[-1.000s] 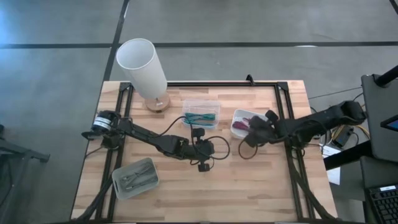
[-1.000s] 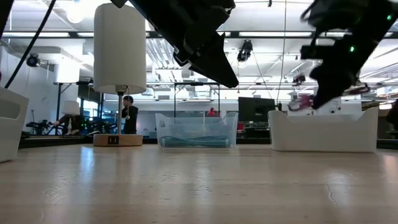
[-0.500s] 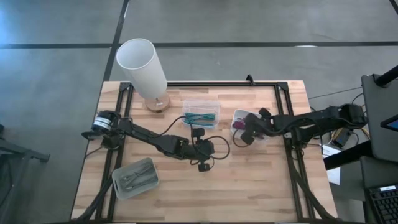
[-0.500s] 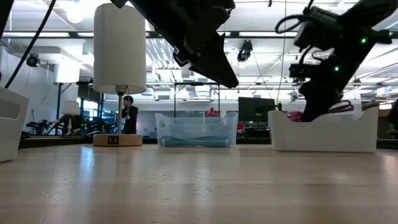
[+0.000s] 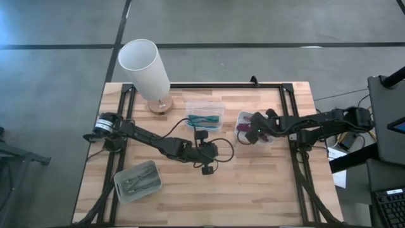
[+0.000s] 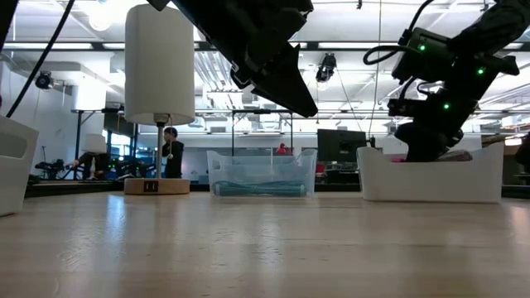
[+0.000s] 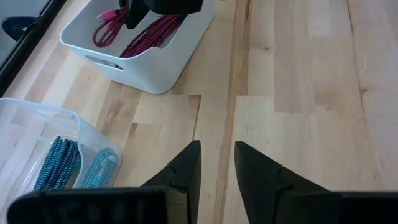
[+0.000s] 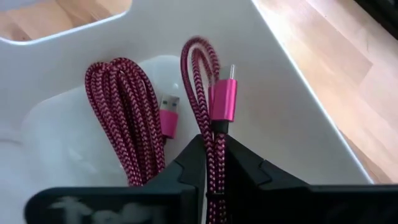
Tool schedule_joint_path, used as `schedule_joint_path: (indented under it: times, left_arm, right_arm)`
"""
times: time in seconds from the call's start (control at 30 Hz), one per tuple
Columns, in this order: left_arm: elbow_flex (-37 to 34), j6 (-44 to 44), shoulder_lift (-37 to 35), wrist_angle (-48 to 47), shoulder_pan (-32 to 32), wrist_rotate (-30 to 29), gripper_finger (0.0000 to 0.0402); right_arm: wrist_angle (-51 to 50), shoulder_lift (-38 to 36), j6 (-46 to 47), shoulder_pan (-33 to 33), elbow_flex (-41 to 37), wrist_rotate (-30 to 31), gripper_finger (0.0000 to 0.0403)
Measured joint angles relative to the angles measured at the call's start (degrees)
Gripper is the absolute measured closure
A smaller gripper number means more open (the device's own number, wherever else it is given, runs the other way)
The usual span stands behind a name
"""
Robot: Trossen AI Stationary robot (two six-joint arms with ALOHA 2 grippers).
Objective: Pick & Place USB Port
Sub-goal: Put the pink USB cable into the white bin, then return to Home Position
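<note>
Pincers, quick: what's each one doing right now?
Left pincer: open, empty, above the table.
Right pincer: closed on the pink cable, inside the white bin.

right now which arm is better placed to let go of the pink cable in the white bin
Right. The right gripper is already down in the white bin with the pink cable between its fingers; the left gripper hovers over bare table.
</note>
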Motion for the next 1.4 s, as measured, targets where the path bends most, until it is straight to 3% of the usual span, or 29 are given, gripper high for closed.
schedule_joint_path:
  times: [0.53, 0.73, 0.83, 1.0, 1.1, 1.3, 1.4]
  left_arm:
    - [-0.01, 0.04, 0.00, -0.02, 0.00, 0.00, 0.0307]
    - [-0.05, -1.38, -1.22, -0.24, -0.01, -0.07, 0.0307]
    - [-0.05, -1.64, -3.80, -1.24, -0.17, -0.16, 0.0307]
    - [-0.23, -2.94, -9.56, -6.81, -0.37, -0.52, 0.0307]
    - [-2.39, -3.05, -14.13, -8.00, -0.90, -3.93, 0.0307]
    - [-11.87, -5.76, -25.65, -6.41, -2.31, -12.32, 0.0307]
    - [-19.24, -6.51, -31.36, -1.54, -3.03, -13.71, 0.0307]
  right_arm:
    - [-0.21, -0.18, 0.47, 0.02, 3.75, -1.53, 0.0275]
    - [-1.34, -0.98, -0.46, 0.26, 10.65, -10.29, 0.0272]
    - [-2.13, -1.27, -2.58, 1.67, 13.77, -14.71, 0.0278]
    - [-2.09, -2.82, -6.03, 6.96, 17.67, -14.98, 0.0289]
    - [-2.13, -4.74, -7.58, 10.87, 19.12, -14.98, 0.0296]
    - [-1.86, -11.55, -12.19, 17.88, 18.63, -13.38, 0.0305]
    - [-1.49, -14.88, -15.83, 20.15, 17.13, -11.04, 0.0309]
